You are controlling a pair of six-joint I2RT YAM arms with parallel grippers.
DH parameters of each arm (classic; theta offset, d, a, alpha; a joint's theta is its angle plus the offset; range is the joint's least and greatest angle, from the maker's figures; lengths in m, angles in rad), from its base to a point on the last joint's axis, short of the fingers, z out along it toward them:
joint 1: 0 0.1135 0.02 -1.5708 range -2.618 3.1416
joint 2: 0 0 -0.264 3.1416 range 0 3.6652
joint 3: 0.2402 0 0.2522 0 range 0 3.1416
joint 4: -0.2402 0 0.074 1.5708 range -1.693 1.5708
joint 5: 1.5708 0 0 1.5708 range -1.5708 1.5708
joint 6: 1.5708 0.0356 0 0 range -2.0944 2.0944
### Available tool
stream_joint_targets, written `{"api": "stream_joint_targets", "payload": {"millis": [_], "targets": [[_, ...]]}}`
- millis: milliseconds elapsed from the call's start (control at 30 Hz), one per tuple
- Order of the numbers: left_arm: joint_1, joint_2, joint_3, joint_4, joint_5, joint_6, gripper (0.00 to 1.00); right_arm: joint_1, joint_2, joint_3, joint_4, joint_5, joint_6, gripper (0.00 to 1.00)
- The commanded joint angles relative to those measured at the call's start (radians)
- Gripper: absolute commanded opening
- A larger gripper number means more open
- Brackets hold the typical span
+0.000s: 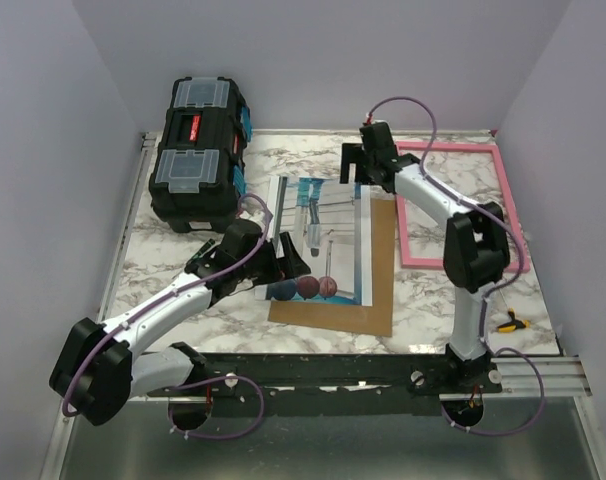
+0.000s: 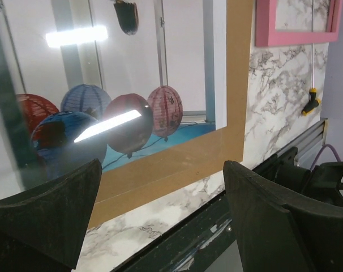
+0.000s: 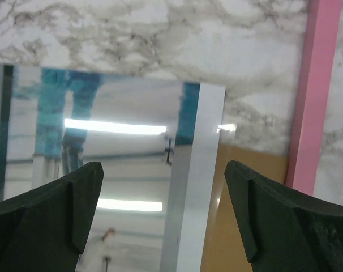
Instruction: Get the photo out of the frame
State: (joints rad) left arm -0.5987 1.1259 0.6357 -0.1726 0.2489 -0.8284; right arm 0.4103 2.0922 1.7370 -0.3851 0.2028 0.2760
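Top view: the photo [image 1: 318, 240] lies on a brown backing board [image 1: 381, 300] at the centre of the worktop [image 1: 183, 260], outside the pink frame [image 1: 448, 147] just to its right. A black toolbox [image 1: 198, 150] stands rear-left and a yellow tool [image 1: 510, 323] near-right. The left fingers [image 1: 295, 262] hang over the photo's near end, the right fingers [image 1: 351, 165] over its far edge.

Left wrist view: fingers released and spread wide, gripping nothing.

Right wrist view: fingers released, likewise gripping nothing.
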Motion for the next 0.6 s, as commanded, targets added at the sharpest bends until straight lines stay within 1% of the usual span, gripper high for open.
{"api": "stream_joint_targets", "payload": {"millis": [0, 67, 133, 267, 333, 400, 467, 567], "targets": [[-0.033, 0.024, -0.001, 0.087, 0.083, -0.013, 0.91, 0.002, -0.233, -0.332, 0.009, -0.152, 0.132, 0.98], [-0.052, 0.026, -0.007, 0.103, 0.089, -0.021, 0.91, 0.016, -0.368, -0.498, 0.011, -0.163, 0.173, 0.98], [-0.062, 0.025, -0.011, 0.109, 0.092, -0.027, 0.91, 0.032, -0.499, -0.627, -0.053, -0.143, 0.218, 0.98], [-0.072, 0.014, -0.048, 0.144, 0.1, -0.047, 0.91, 0.042, -0.737, -0.821, -0.213, -0.133, 0.289, 0.96], [-0.072, 0.018, -0.055, 0.15, 0.1, -0.048, 0.91, 0.042, -0.859, -0.9, -0.255, -0.171, 0.325, 0.95], [-0.069, 0.02, -0.053, 0.141, 0.085, -0.052, 0.91, 0.042, -0.944, -0.976, -0.254, -0.195, 0.369, 0.91], [-0.059, 0.027, -0.042, 0.134, 0.071, -0.057, 0.91, 0.042, -0.98, -1.032, -0.246, -0.258, 0.408, 0.82], [-0.03, 0.053, -0.017, 0.11, 0.094, -0.062, 0.91, 0.047, -1.016, -1.039, -0.279, -0.179, 0.488, 0.66]]}}
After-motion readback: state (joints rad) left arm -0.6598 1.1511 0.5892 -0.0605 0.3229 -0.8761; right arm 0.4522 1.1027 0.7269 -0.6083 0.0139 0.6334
